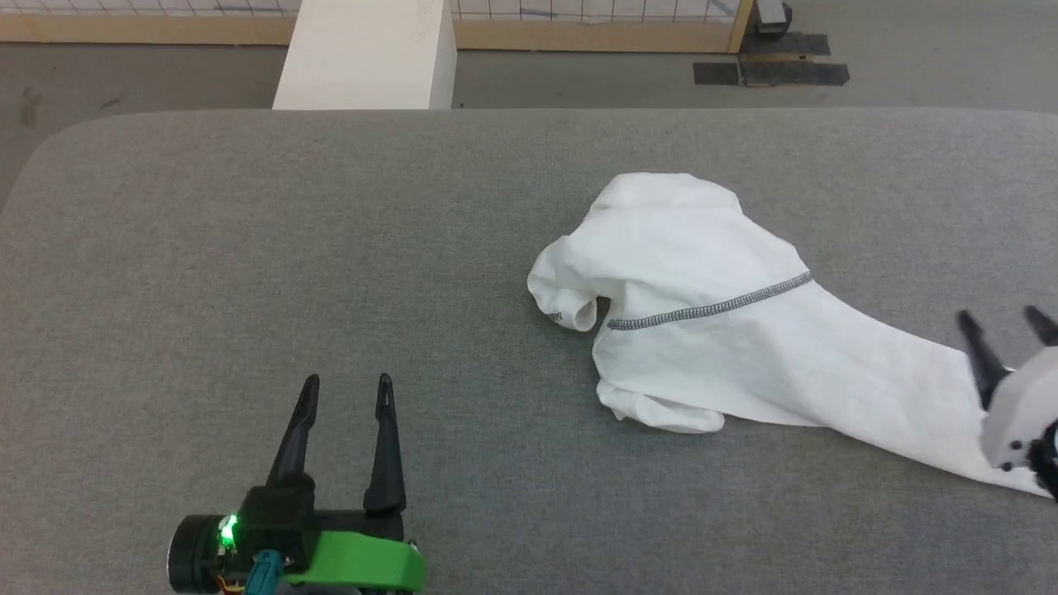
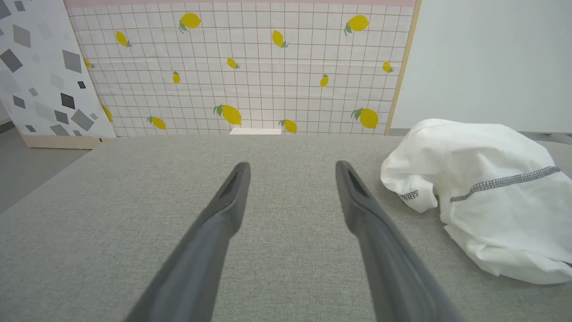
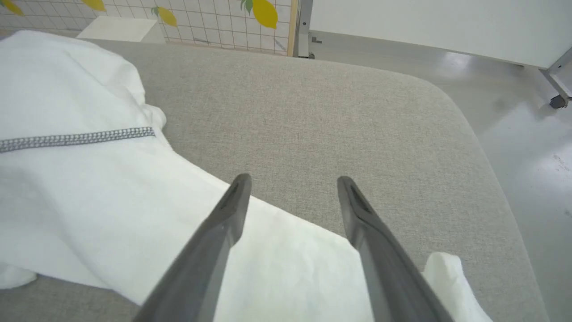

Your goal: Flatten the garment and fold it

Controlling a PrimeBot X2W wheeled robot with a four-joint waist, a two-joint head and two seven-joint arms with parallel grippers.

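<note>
While open, right pincer [image 1: 998, 316] over garment [image 1: 702, 273]

A grey fabric-covered table [image 1: 248, 248]; a white box [image 1: 368, 54] beyond its far edge; a lemon-print grid panel [image 2: 250, 67] behind.

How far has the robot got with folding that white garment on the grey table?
Early days. Done: one end of the garment lies stretched toward the right gripper. In hand: nothing, that gripper and the left gripper both stand open. Left: flattening the bunched part, then all the folding.
</note>
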